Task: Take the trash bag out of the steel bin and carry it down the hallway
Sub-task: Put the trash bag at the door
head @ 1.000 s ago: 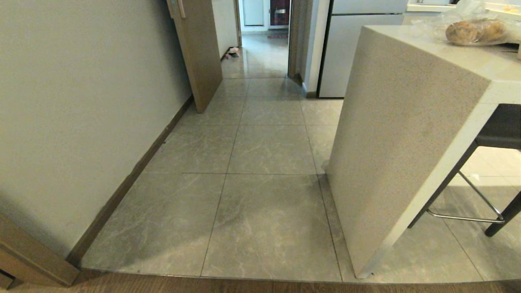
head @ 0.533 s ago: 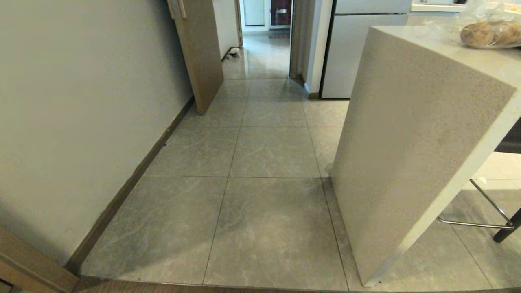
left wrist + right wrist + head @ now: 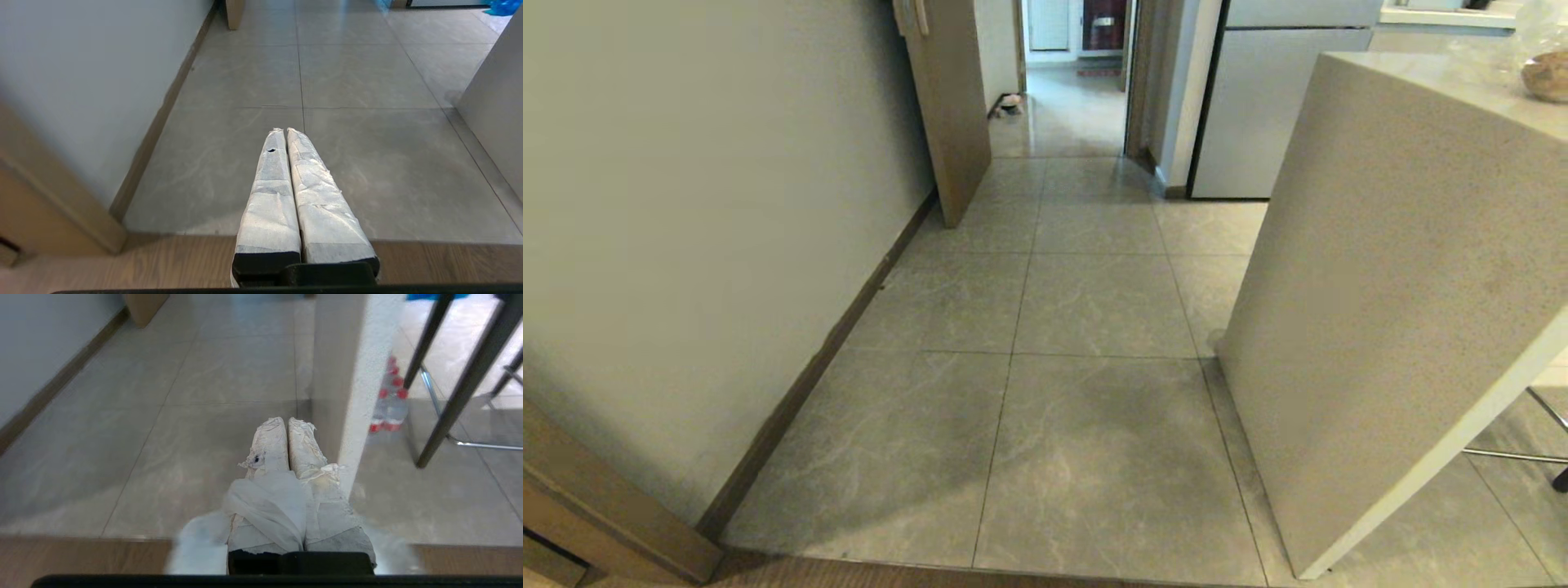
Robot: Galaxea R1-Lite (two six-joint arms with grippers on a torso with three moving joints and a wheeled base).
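Camera shifted forward-left; counter now farther right. Right gripper jaws clamped on trash bag loop; left gripper jaws closed, empty.

2 grippers, 1 trash bag, 1 counter

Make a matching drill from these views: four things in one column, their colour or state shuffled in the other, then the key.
1. left gripper
2. right gripper
3. bottles
4. door

A. red caps, near the stool legs
B. shut, empty
C. brown, standing open beside the wall
D. shut, with the trash bag draped over it

Pairs: 1-B, 2-D, 3-A, 4-C.
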